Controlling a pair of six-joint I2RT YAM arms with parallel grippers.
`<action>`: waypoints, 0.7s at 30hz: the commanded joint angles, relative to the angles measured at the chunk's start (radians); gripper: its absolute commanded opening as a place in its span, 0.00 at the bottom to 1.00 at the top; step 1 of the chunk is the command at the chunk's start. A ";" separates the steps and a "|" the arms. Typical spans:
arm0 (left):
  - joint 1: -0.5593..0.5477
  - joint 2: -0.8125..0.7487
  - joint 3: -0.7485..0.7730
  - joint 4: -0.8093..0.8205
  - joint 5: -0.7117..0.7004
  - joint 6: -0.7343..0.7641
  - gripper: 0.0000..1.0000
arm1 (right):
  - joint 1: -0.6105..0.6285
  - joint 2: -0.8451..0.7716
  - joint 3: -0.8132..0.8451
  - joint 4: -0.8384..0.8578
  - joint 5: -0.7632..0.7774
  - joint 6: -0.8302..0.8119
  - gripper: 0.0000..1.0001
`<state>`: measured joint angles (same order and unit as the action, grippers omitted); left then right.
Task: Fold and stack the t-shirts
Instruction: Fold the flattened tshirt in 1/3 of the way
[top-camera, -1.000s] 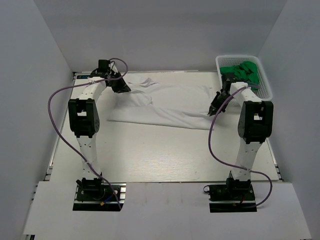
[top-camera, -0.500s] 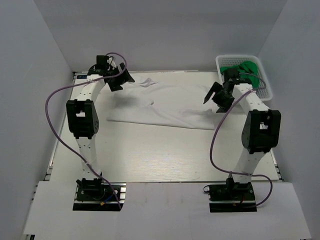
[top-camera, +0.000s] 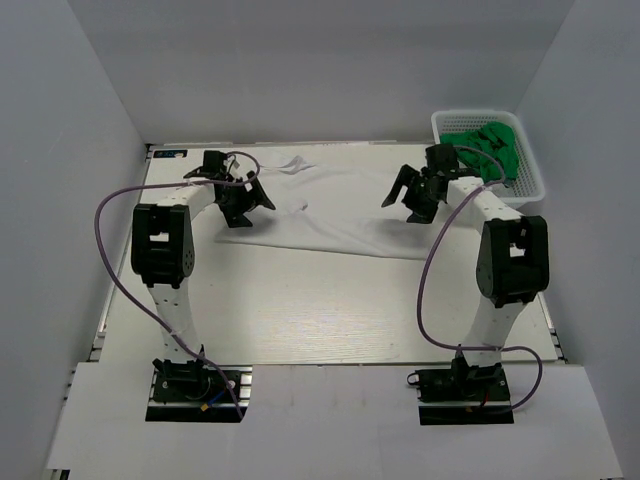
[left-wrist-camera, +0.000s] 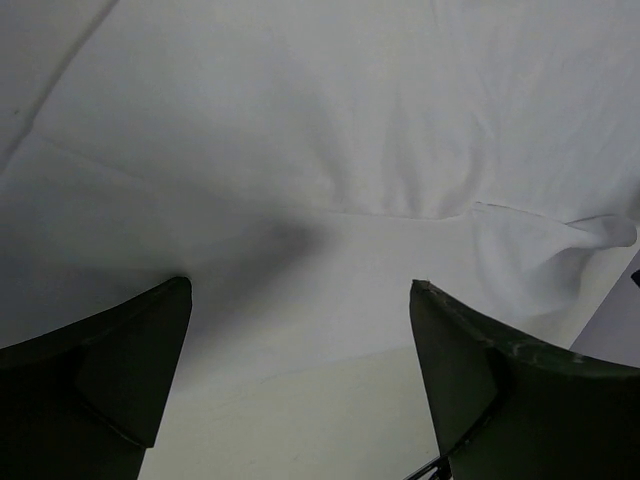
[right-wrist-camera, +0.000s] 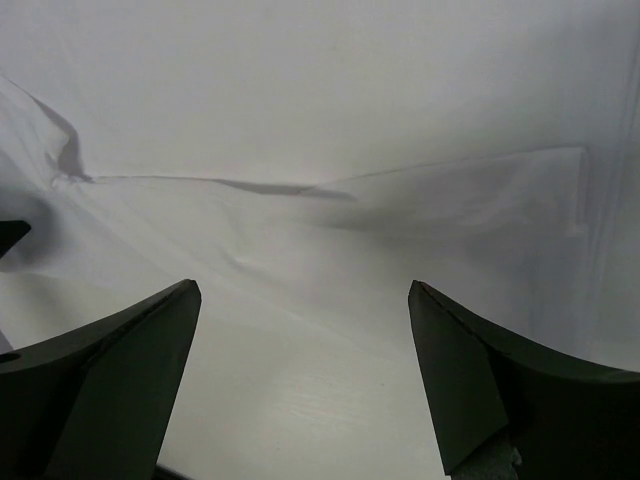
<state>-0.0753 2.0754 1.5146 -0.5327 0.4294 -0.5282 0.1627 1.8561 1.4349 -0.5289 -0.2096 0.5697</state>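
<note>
A white t-shirt (top-camera: 340, 205) lies spread across the back of the table, with a fold line through its middle. My left gripper (top-camera: 250, 208) hovers open over the shirt's left end, holding nothing. My right gripper (top-camera: 402, 203) hovers open over its right end, also holding nothing. In the left wrist view the gripper (left-wrist-camera: 300, 285) stands wide above the shirt's (left-wrist-camera: 350, 130) near hem. The right wrist view shows the same: wide gripper (right-wrist-camera: 302, 288), white cloth (right-wrist-camera: 330, 120) below. Green t-shirts (top-camera: 490, 142) lie bunched in the basket.
The white mesh basket (top-camera: 530, 178) stands at the back right corner, beside the right arm. Bare pale table (top-camera: 330, 310) runs from the shirt's near hem to the arm bases. Grey walls close in both sides and the back.
Both grippers opened and let go of the white shirt. The left moved nearer and slightly right; the right moved back and left. The shirt now lies flat on the table.
</note>
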 joint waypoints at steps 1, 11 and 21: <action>0.002 -0.055 -0.013 0.046 0.005 -0.018 1.00 | 0.004 0.032 -0.053 0.164 0.004 0.004 0.90; 0.020 -0.146 -0.228 0.019 -0.055 -0.038 1.00 | 0.011 0.144 -0.073 0.276 0.095 -0.062 0.90; 0.020 -0.326 -0.434 0.001 -0.093 -0.047 1.00 | 0.043 -0.007 -0.379 0.311 0.022 -0.057 0.90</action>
<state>-0.0570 1.8290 1.1511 -0.4854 0.3794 -0.5766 0.1909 1.8671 1.1488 -0.1547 -0.1684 0.5312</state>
